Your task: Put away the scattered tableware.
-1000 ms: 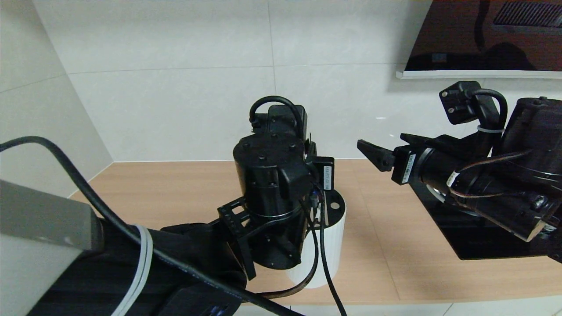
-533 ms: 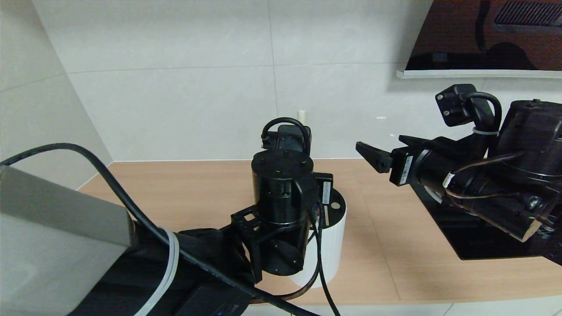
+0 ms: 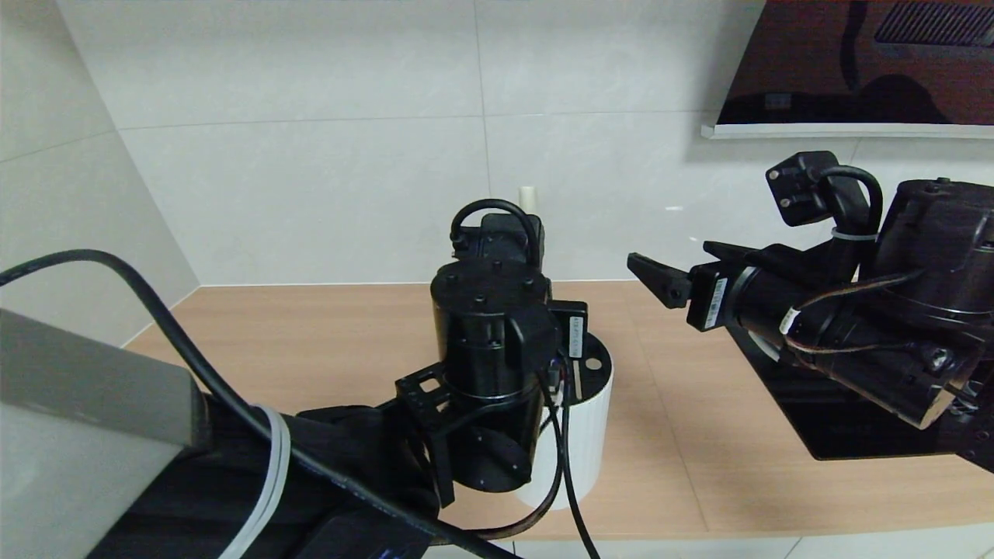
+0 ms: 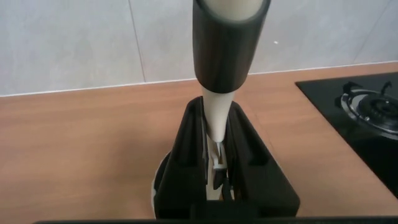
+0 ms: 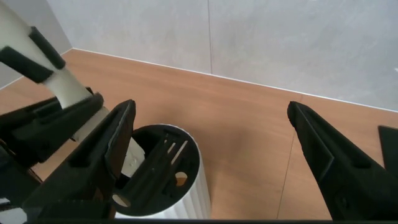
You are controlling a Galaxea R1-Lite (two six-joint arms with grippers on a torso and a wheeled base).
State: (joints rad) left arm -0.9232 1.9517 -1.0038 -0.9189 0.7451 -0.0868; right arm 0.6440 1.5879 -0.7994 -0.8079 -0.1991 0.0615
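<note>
A white ribbed utensil holder [image 3: 581, 435] with a black slotted top [image 5: 163, 163] stands near the counter's front edge. My left gripper [image 4: 217, 152] hangs right above it, shut on a cream utensil handle with dark bands [image 4: 229, 50]. The handle points up, its tip [image 3: 528, 194] showing behind the left wrist, and its lower end sits between the fingers over the holder's slots. The same handle [image 5: 34, 46] slants up from the left gripper [image 5: 56, 121] in the right wrist view. My right gripper [image 5: 210, 109] floats open and empty to the holder's right, above the counter [image 3: 311, 334].
A black cooktop [image 3: 846, 423] with a gas burner [image 4: 373, 109] lies on the counter's right side under the right arm. A dark range hood [image 3: 854, 62] hangs at the top right. The tiled wall closes the back and left. Bare wood lies left of the holder.
My left arm went down toward the holder with the utensil, then came back up a little. The right arm barely moved, still open.
</note>
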